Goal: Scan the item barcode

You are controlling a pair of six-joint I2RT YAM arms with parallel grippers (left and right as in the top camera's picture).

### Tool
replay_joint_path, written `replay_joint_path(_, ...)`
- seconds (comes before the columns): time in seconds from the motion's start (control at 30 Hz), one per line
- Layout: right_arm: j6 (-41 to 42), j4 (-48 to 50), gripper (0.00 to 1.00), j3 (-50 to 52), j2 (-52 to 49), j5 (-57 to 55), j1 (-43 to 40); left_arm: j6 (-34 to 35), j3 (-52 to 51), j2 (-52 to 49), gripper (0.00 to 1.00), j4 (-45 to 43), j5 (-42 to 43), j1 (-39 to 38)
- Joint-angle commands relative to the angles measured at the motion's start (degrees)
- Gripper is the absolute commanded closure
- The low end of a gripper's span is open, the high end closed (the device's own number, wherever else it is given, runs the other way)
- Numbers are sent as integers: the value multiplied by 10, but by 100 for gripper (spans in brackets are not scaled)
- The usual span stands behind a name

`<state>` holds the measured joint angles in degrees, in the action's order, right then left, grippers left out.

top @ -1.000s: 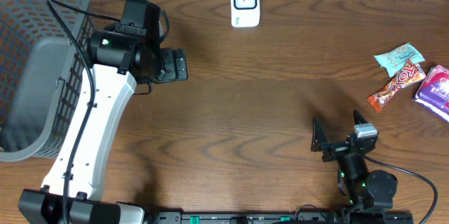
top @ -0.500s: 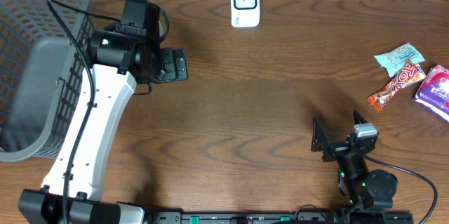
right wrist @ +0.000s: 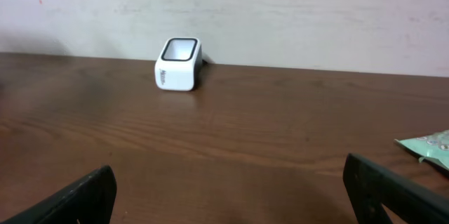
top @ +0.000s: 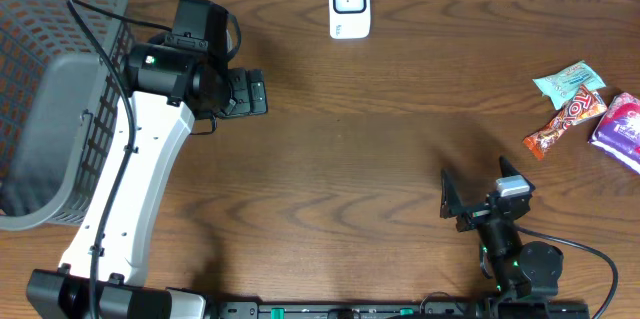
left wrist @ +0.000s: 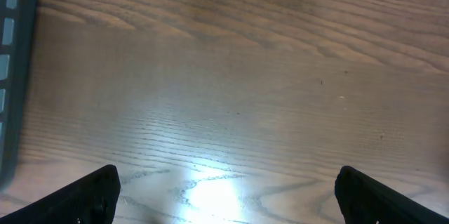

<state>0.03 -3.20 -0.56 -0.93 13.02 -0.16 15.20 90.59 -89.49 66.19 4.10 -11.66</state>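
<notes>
At far right of table (top: 350,159): orange bar (top: 565,124) betw. teal packet (top: 570,81) & purple pack (top: 620,127), well apart from scanner (top: 349,4) at back centre. R gripper (top: 478,191) is nearest, jaws wide, empty; L gripper (top: 250,92) also wide, by basket (top: 60,19). Probably best: R takes the bar across its narrow width, keeping the barcode face uncovered. Barcode not visible.
</notes>
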Motion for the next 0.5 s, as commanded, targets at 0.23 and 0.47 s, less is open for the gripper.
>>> replay_joint_path(0.23,33,-9,1,2,7,-53,-7,3,-3,-1,2,2,-5,2)
replay_joint_path(0.47,35,-11,1,2,7,-71,-6,3,-3,-1,2,2,-5,2)
